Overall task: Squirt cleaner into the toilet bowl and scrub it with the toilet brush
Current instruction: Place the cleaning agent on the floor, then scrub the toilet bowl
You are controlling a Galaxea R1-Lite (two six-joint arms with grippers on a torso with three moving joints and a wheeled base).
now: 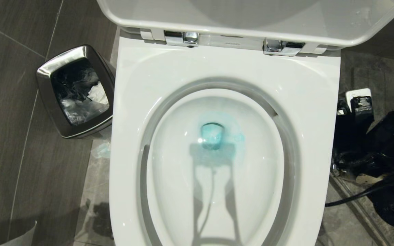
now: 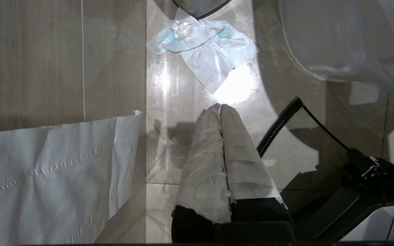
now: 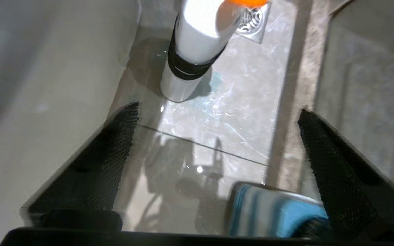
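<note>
Your right gripper (image 3: 214,136) hangs spread and empty above the blue holder (image 3: 272,212); cleaner (image 1: 214,135) already tints the toilet bowl (image 1: 132,102), so grasp the brush next.

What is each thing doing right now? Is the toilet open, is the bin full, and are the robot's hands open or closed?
toilet bowl: lid up, seat up, brush not in it.
cleaner: teal-blue pool at the bottom of the basin.
waste bin: uncovered, lined, crumpled waste inside.
tissue: crumpled on the floor, stained blue.
left gripper: shut, holding nothing, over the floor.
right gripper: open, empty, above the floor.
</note>
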